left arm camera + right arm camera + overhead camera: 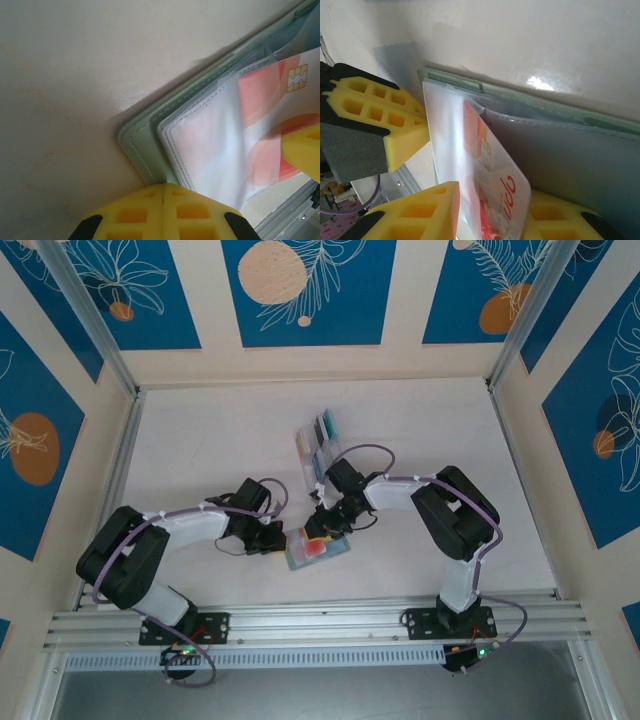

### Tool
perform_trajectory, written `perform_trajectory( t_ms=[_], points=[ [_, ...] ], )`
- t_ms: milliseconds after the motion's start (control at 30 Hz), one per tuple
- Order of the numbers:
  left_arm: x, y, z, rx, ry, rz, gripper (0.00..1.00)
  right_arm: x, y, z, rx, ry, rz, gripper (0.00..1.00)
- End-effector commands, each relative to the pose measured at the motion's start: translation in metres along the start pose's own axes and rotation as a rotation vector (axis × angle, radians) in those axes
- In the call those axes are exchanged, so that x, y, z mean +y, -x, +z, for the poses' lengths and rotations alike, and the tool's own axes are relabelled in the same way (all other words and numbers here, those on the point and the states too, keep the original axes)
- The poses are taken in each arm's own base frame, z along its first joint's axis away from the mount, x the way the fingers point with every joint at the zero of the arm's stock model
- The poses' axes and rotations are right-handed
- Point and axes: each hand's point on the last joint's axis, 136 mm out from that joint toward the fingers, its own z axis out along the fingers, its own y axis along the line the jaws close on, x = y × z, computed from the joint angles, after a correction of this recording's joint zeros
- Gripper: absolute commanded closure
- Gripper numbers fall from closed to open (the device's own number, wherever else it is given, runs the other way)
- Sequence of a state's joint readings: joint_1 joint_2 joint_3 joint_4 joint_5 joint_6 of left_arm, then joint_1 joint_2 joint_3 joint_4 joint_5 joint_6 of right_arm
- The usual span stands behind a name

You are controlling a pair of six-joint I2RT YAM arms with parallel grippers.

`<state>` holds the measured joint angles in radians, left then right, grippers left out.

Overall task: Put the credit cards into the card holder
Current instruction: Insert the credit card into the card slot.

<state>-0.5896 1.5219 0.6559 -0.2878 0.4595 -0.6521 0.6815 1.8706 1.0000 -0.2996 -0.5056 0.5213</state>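
Observation:
The sage-green card holder [303,557] lies open on the table between both arms, its clear pockets [210,145] facing up. My left gripper [163,189] is shut, its yellow tips resting on the card holder's [142,150] near corner edge. A red-and-white credit card [506,187] with a chip stands partly inside a clear pocket, and my right gripper [492,215] is open around its outer end. The same card [280,85] shows under the sleeve in the left wrist view. In the top view the left gripper [283,538] is at the card holder's left edge and the right gripper [325,527] is over the card holder.
A clear plastic rack [318,438] holding several more cards stands just behind the right gripper. An aluminium rail [320,618] runs along the near table edge. Walls close off the left, right and back sides.

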Motion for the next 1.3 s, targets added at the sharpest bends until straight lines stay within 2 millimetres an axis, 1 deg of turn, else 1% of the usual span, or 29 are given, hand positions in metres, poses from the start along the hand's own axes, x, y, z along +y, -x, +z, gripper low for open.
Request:
perform_trajectory(
  t_ms=[0, 200, 267, 533, 1000, 1267],
  points=[
    [0.016, -0.01, 0.015, 0.035, 0.059, -0.005, 1.0, -0.008, -0.005, 0.003, 0.017, -0.056, 0.001, 0.68],
    [0.018, -0.011, 0.017, 0.039, 0.063, -0.009, 1.0, -0.016, -0.005, -0.01, -0.002, -0.16, 0.007, 0.65],
    [0.019, -0.011, 0.017, 0.041, 0.064, -0.01, 1.0, -0.021, -0.005, -0.012, 0.0, -0.198, 0.013, 0.65],
    [0.019, -0.012, 0.018, 0.043, 0.061, -0.013, 1.0, -0.027, -0.005, -0.017, -0.001, -0.251, 0.024, 0.65],
    [0.022, -0.013, 0.02, 0.046, 0.064, -0.016, 1.0, -0.021, -0.003, -0.026, -0.024, -0.267, 0.01, 0.66],
    [0.021, -0.013, 0.019, 0.044, 0.062, -0.017, 1.0, -0.011, -0.001, -0.018, -0.006, -0.213, -0.007, 0.69]
  ],
)
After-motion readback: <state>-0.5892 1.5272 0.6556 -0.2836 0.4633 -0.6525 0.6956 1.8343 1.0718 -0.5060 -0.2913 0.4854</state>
